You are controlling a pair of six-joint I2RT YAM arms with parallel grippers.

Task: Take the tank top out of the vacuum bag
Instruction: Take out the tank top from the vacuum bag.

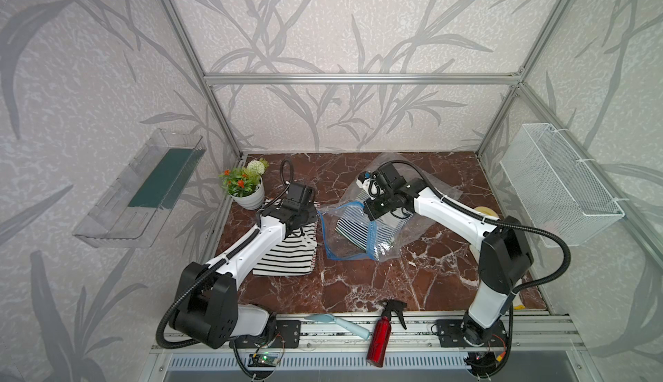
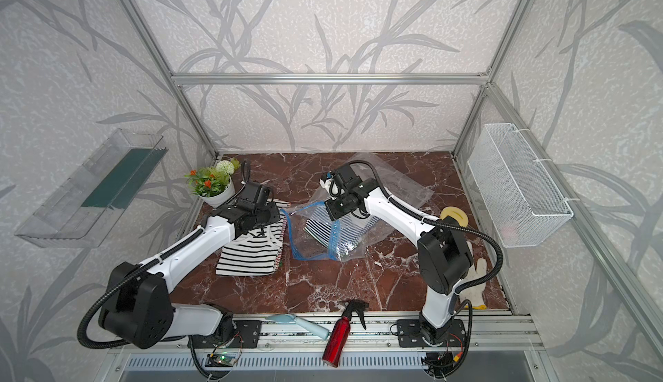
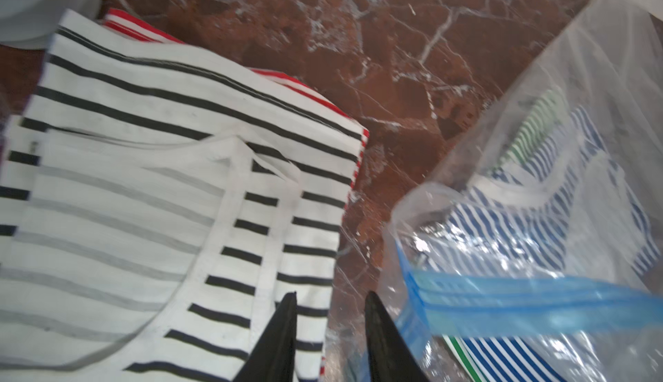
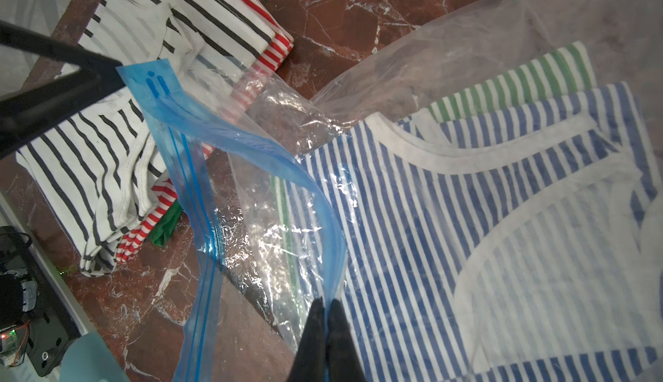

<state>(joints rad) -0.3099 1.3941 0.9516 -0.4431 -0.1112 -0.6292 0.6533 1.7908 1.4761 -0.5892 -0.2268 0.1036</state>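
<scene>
The marble table (image 1: 358, 283) takes up the whole floor of the booth, and the work sits towards its back half. Biggest thing on it is the vacuum bag (image 1: 389, 244), lying crumpled and flat, its mouth turned towards the left arm, I'd guess so that arm can reach in.

Just beside the mouth, under the left arm, lies a folded pile of shirts (image 1: 287, 254), a black-striped one on top, red stripes and a bit of green peeping out below. It sits close enough to be a handy drop spot, though that is my reading.

The tank top (image 4: 412, 236), blue-and-white striped, is still wholly inside the bag, lying flat on a green-striped shirt (image 4: 520, 75) under the clear film. So the job for this one is not yet done.

The blue zip strip (image 4: 251, 147) arches up off the table, and the two sides of the mouth gape apart. That is down to the right claw (image 4: 324, 303): its jaws are clenched on the upper strip, holding that lip up, seemingly to keep the mouth wide.

The left claw (image 3: 330, 296) hangs low at the gap between pile and bag, jaws partly apart with nothing caught between them as far as I can see. The strip's corner lies just beside it. It looks poised to go in for the tank top; thin film could snag on the way.
</scene>
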